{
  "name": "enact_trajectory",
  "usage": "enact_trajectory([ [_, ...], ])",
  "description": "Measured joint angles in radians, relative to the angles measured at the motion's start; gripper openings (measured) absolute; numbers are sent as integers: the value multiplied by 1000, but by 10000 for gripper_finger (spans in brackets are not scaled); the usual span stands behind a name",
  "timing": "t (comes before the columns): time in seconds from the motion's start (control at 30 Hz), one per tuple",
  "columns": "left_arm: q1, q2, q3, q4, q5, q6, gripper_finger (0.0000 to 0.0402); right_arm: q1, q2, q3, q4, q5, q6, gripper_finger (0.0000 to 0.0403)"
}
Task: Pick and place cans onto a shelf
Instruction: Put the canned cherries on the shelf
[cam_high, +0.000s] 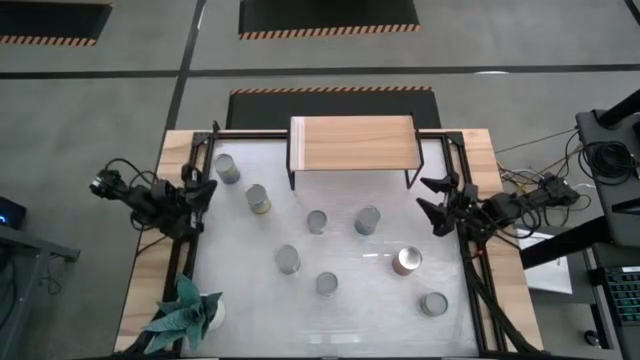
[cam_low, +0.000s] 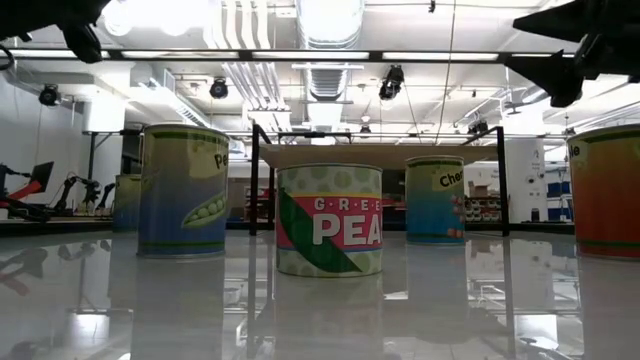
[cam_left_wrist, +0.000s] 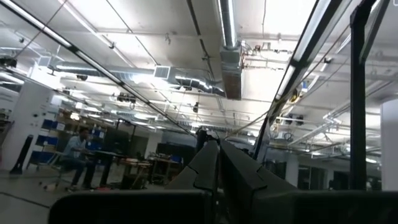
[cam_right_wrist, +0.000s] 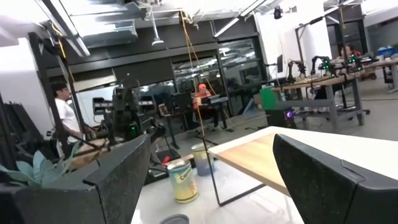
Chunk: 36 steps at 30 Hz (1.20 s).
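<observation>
Just inward of the wide-open, empty right claw (cam_high: 437, 195) the cans (cam_high: 367, 220) stand loose on the desk (cam_high: 330, 310) (shelf (cam_high: 352, 143) bare), rigid, probably slick; grip mid-wall.

On my bench (cam_high: 260, 325), a teal spiky plant (cam_high: 185, 312) sits at seven o'clock. Beyond the bench, a person (cam_left_wrist: 73, 155) sits at a desk.
</observation>
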Motion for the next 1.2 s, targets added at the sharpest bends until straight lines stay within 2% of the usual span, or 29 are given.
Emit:
enact_trajectory([
  [0.2,0,29,44,-2,19,33,0,0,137,47,46,-2,11,325],
  [0.43,0,87,105,-10,28,54,0,1,354,228,-45,-4,-15,325],
  [0.57,0,123,121,-17,28,80,0,0,462,370,-253,-5,58,325],
  [0.73,0,158,146,-19,28,82,0,1,588,576,-698,-9,259,325],
  [0.87,0,189,154,-21,27,80,0,1,688,689,-1017,-101,415,325],
  [0.97,0,210,163,-20,27,81,0,1,748,734,-1087,-144,477,325],
  [1.2,0,247,177,-20,27,84,0,-14,867,738,-1112,-160,452,325],
])
